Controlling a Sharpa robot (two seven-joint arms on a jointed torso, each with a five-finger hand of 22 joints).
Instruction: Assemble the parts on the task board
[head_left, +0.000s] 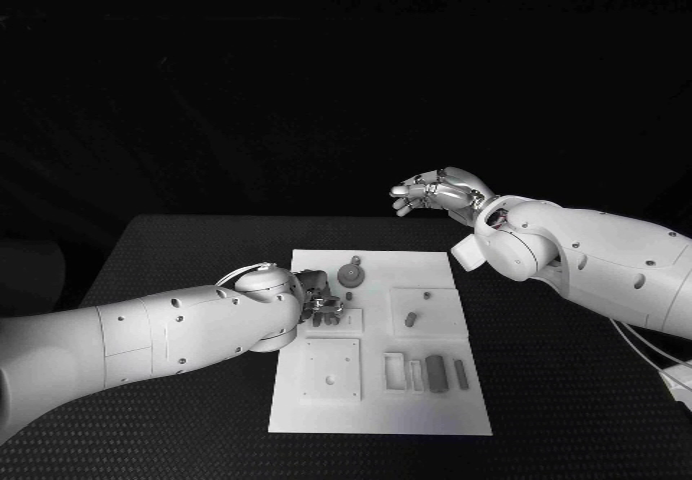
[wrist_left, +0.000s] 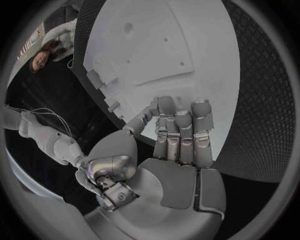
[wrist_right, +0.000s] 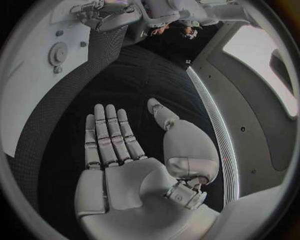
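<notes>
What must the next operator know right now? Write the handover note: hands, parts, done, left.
Left hand: low over the task board at its left-middle, fingers curled, nothing seen in them.
Right hand: raised beyond the board's far right corner, palm bare, holding nothing.
Parts: round part near the far edge, just past the left hand; small part on the right; long parts side by side at the near right.
Done: nothing I can confirm.
Left: these parts appear to lie loose and seem to need fitting.

Black table (head_left: 173, 250) against dark surroundings.
</notes>
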